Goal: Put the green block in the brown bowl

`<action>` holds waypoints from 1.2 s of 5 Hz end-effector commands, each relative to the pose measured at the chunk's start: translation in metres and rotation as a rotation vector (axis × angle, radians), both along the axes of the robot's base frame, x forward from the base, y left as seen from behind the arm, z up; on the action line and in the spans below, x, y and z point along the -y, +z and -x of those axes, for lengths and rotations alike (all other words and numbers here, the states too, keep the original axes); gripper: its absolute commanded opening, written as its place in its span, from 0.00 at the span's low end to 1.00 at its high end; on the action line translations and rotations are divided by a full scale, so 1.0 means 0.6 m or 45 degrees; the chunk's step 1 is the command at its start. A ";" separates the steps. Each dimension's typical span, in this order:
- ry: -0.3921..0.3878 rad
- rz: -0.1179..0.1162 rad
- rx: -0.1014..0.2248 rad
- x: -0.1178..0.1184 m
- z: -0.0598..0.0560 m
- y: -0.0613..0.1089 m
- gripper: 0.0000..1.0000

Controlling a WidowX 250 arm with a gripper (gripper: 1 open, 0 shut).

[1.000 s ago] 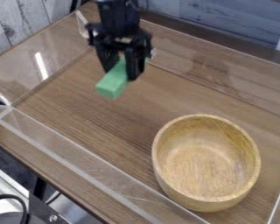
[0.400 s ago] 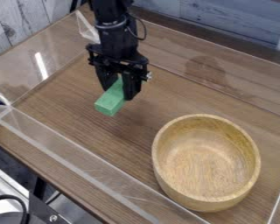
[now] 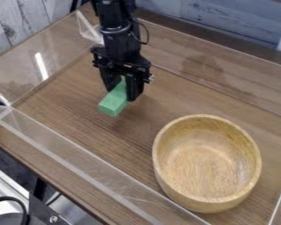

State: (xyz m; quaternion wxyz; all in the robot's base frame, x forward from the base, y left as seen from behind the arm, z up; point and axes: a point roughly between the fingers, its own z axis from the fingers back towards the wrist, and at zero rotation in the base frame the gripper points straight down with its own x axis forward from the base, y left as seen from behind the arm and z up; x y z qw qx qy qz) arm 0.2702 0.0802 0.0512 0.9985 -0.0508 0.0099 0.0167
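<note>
One gripper [image 3: 126, 88], pointing down left of centre, clasps the green block [image 3: 112, 101] low over the wooden surface [image 3: 73, 132], while the brown bowl [image 3: 207, 163] waits well apart at the near right; a tilted block might slip free in transit or clip the thick rim.

A wooden table [image 3: 61, 92] is lying under clear plastic walls [image 3: 73, 163] running along its near and left edges.

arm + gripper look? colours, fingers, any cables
One slim all-black arm coming down from the top of the picture. The gripper is black as well, with a blocky body and two narrow, straight fingers. A black cable loops off the arm's right side. Too blurred to make out markings.
</note>
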 end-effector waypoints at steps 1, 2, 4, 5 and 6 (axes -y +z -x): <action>0.015 -0.036 0.074 -0.019 -0.025 0.015 0.00; 0.019 -0.042 0.075 -0.025 -0.034 0.006 0.00; 0.028 -0.045 0.075 -0.032 -0.043 -0.002 0.00; 0.032 -0.045 0.074 -0.034 -0.045 -0.005 0.00; 0.037 -0.045 0.074 -0.037 -0.048 -0.007 0.00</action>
